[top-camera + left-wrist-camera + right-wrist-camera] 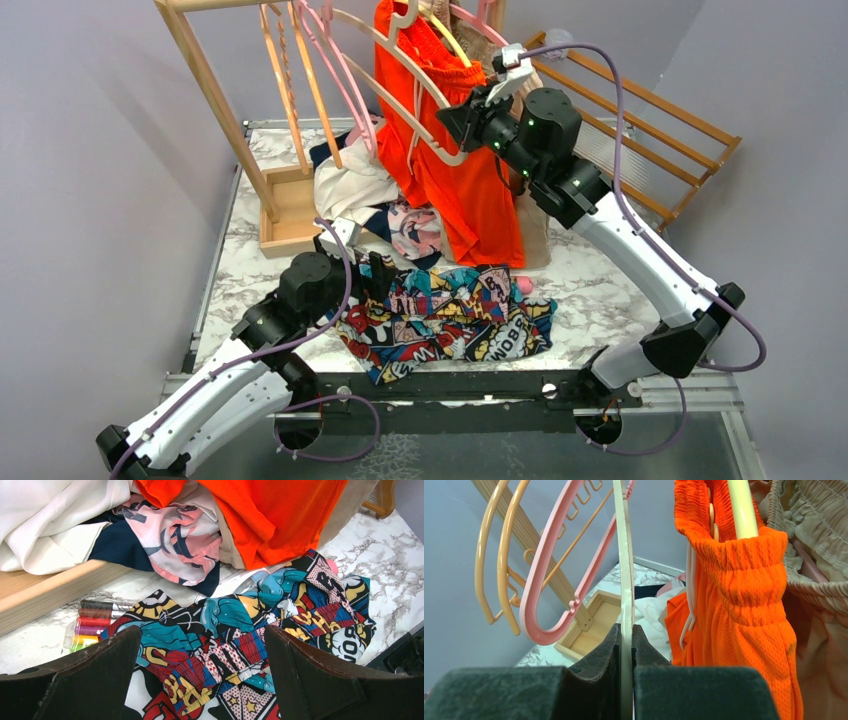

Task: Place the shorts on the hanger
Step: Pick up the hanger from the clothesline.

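Your left gripper (202, 632) hangs spread wide over the shorts (300, 605), your right gripper (626, 630) pinches the hanger (623, 555) beside the orange shorts (739, 605)

The shorts (450, 322), in a multicoloured comic-book print of red, blue, yellow, black and white, lie crumpled in a loose heap on the marble bench (610, 290) near its front edge. The hanger (623, 570), pale cream plastic with a curved arm, is held up above the bench, its arm clamped edge-on in the right pincer (625, 630).
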Controlling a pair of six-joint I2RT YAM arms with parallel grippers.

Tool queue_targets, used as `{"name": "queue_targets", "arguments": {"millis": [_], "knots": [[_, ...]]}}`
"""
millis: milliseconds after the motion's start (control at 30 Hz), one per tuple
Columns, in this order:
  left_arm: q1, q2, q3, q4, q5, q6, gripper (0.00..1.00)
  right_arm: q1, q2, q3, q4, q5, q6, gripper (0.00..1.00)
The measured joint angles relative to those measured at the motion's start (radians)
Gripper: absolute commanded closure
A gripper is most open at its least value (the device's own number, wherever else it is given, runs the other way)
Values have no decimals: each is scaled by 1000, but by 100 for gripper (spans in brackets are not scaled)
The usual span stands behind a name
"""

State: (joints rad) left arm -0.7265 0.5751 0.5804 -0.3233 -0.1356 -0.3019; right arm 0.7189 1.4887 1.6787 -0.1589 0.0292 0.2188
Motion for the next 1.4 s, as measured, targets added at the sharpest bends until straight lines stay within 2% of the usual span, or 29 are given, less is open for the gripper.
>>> {"name": "queue_targets", "arguments": {"millis": [367,867,1100,1400], "knots": [[0,-5,0,-1,-3,0,5,0,-105,-107,-23,0,-3,99],[0,-87,0,1,-14,-1,5,0,-322,-206,-167,0,-9,99],[0,-170,-6,12,-40,-4,5,0,-422,-236,-333,10,-39,99],[0,-245,2,28,-45,-7,5,0,-549,-258,-630,19,-65,99]]}}
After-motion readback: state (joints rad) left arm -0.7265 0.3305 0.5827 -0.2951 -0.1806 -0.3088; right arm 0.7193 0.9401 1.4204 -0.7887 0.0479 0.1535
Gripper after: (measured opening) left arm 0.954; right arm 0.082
